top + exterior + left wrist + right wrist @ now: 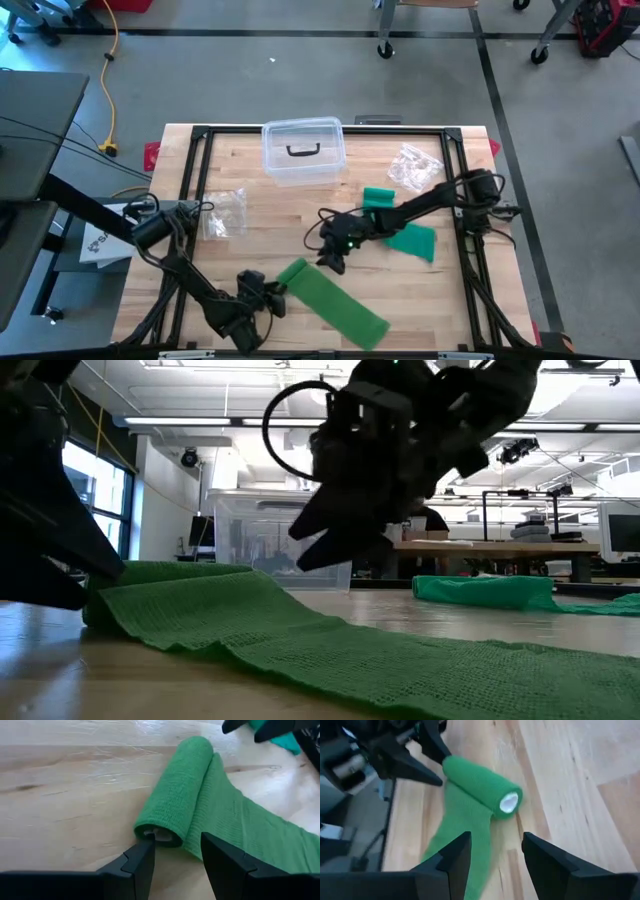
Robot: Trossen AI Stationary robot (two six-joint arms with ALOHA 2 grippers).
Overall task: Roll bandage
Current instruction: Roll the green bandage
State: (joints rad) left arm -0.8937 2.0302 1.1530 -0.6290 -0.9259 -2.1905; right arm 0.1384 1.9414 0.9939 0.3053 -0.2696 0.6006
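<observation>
Left gripper [177, 852] sat open, fingers at one end of bandage roll [293, 272], holding nothing. Right gripper [494, 851] open at other end. Roll lay near table's [250, 250] front edge, tail unrolled. You were mid-roll. Next: pinch both ends, turn roll along tail.

**Bench layout, top-down**

Bandage [335, 303] lies on bench [250, 250], near front edge, rolled end toward centre. Left hand [272, 293] at roll's left end; right hand [333, 257] just behind and right of roll. Box [303, 150] at rear centre. Bag [226, 213] left of centre; second bag [413, 166] rear right. Second bandage [400, 224] right of centre, under right arm.
</observation>
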